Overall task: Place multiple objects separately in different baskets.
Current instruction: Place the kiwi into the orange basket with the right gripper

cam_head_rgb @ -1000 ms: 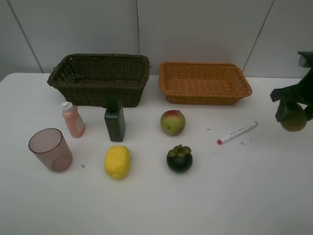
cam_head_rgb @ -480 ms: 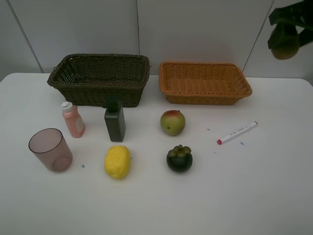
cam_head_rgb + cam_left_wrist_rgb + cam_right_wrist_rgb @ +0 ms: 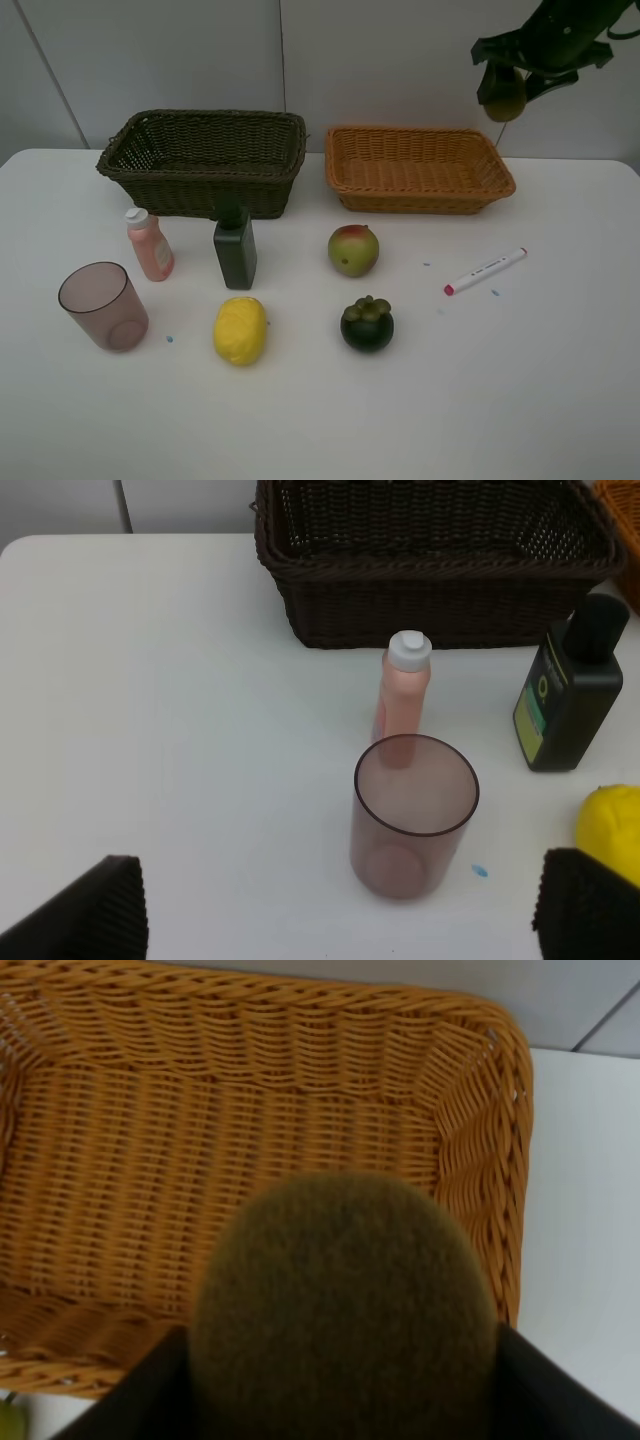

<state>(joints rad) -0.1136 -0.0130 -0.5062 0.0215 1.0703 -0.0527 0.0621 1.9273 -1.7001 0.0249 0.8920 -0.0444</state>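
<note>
My right gripper [image 3: 506,72] is shut on the brown kiwi [image 3: 503,97], held high above the orange-tan basket [image 3: 420,199] near its far right corner. In the right wrist view the kiwi [image 3: 345,1300] fills the foreground over that basket [image 3: 150,1150]. On the table lie the apple [image 3: 353,250], mangosteen [image 3: 367,324], lemon [image 3: 240,330], white marker [image 3: 485,270], dark green bottle [image 3: 235,252], pink bottle [image 3: 150,247] and tinted cup [image 3: 103,305]. My left gripper [image 3: 340,920] is open, its fingers wide apart in front of the cup [image 3: 414,815].
The dark brown basket [image 3: 200,185] stands at the back left, beside the orange one. The table's white surface runs to the wall behind the baskets. The pink bottle [image 3: 403,695] stands just behind the cup in the left wrist view.
My right gripper rose from low at the table's right edge with the kiwi, then moved left toward the orange-tan basket. Nothing else moved.
</note>
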